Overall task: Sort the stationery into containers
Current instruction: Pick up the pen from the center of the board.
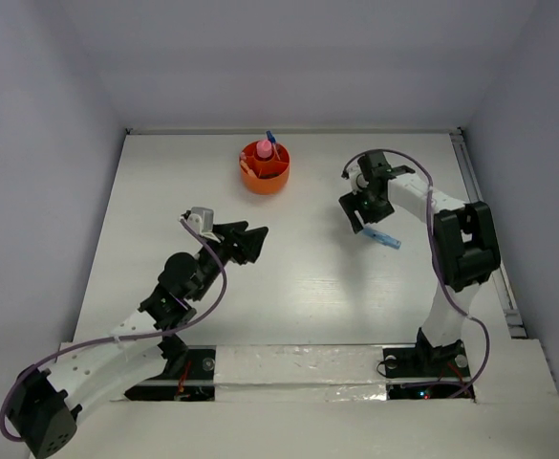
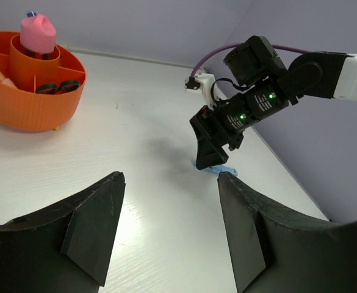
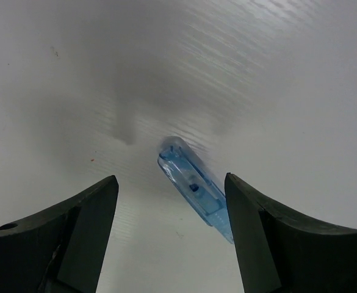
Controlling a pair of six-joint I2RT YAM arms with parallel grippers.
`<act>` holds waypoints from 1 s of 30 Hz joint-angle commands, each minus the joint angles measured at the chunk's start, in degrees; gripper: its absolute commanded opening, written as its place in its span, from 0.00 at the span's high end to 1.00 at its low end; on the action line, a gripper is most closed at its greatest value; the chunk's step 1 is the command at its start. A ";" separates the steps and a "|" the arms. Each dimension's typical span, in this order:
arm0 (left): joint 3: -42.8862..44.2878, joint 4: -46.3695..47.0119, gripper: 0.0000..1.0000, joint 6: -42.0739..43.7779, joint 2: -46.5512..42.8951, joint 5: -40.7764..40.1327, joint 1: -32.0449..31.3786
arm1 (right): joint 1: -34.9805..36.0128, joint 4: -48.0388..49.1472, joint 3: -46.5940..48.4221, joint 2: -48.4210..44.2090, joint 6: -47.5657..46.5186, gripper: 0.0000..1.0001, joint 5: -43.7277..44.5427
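A white table (image 1: 298, 287) fills the overhead view, closed in by pale grey walls (image 1: 298, 57) at the left, top and right of the frame. In the right wrist view its matte surface shows a faint ribbed grain.

At the upper middle of the overhead frame we see the orange tub (image 1: 265, 185), round, with dividers around a central well. A pink piece (image 2: 38, 33) stands up out of that well. The black handles of the scissors (image 2: 59, 87) lie in the compartment just below it in the left wrist frame.

The left arm runs from the lower left corner diagonally toward the centre. The left gripper (image 1: 258, 237) points to the upper right and sits well apart from the tub. Its fingers (image 2: 93, 226) are spread wide, with only bare table between them.

The right arm rises from the lower right, folds at a raised elbow near the right edge and bends back toward the centre, wrist turned down. A purple cable (image 2: 224, 49) loops over the wrist, and we see two green lights (image 2: 245, 116) on its black housing.

The right gripper (image 1: 360, 218) sits just up and left of the translucent blue piece (image 1: 382, 237), which lies on the table well to the lower right of the tub. In the right wrist view the jaws stand apart and hold nothing. The blue piece lies flat between them, slanting from the centre toward the lower right. Its lower end is beside the right-hand finger, and we cannot tell whether they touch.
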 commanded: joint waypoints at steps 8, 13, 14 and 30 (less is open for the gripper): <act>-0.19 3.81 0.41 1.60 2.87 1.88 -0.28 | -1.64 -1.50 1.92 6.94 -1.71 0.34 -1.07; -0.20 3.73 0.41 1.86 3.05 1.36 -0.28 | -1.64 -1.42 2.18 6.68 -0.04 0.49 -0.72; -0.19 3.73 0.41 1.86 2.96 1.44 -0.28 | -1.64 -1.07 2.10 6.42 0.14 0.53 -0.72; -0.11 5.83 0.43 2.65 6.47 3.37 -0.28 | -0.06 19.40 -3.88 -13.83 16.12 0.89 -12.93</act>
